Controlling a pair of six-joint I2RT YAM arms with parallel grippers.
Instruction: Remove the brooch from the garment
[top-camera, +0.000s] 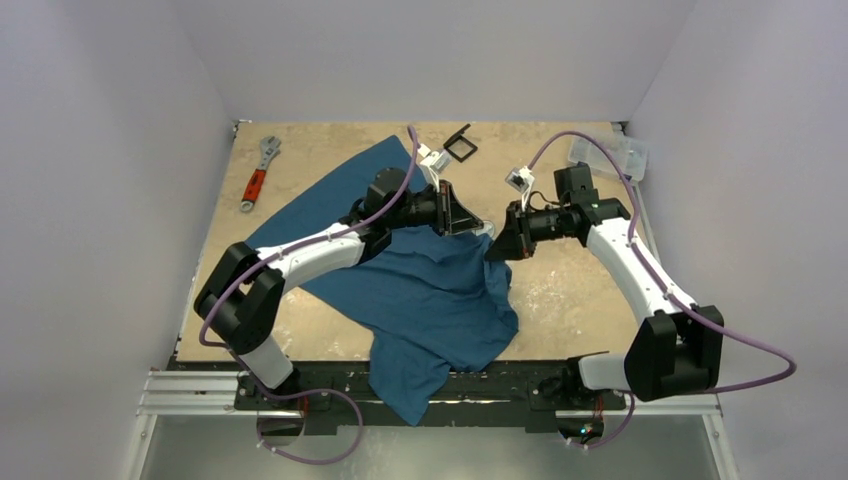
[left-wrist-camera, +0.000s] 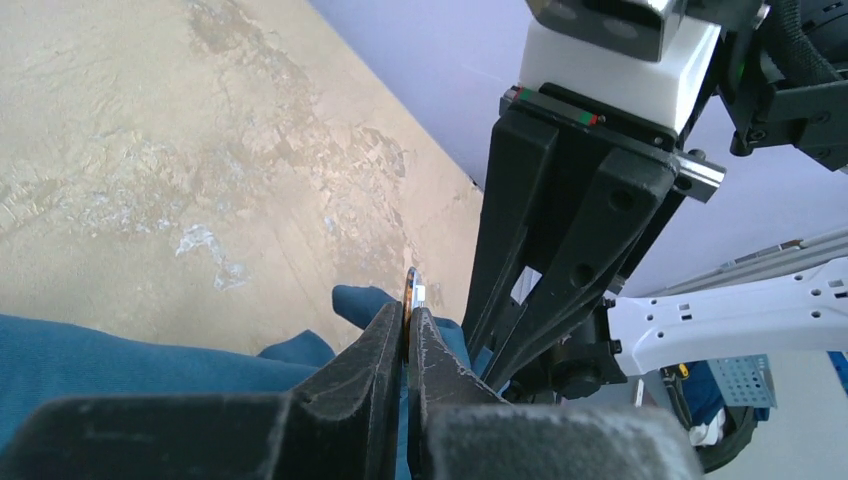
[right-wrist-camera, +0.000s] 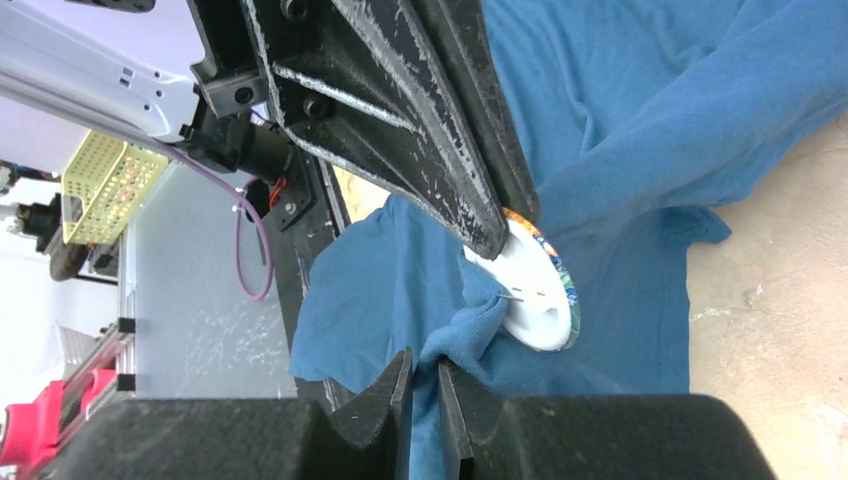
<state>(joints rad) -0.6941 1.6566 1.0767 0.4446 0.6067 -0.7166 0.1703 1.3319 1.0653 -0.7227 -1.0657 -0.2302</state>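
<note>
Wrench (top-camera: 258, 174) and black frame (top-camera: 460, 148) nearby

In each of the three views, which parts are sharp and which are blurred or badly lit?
Top external: even soft light, all sharp, but the brooch is hidden between the arms. Left wrist: table sharp, its own left end effector soft and dark close up. Right wrist: brooch and garment sharp, the right end effector in the foreground blurred, the background at left overexposed.
</note>
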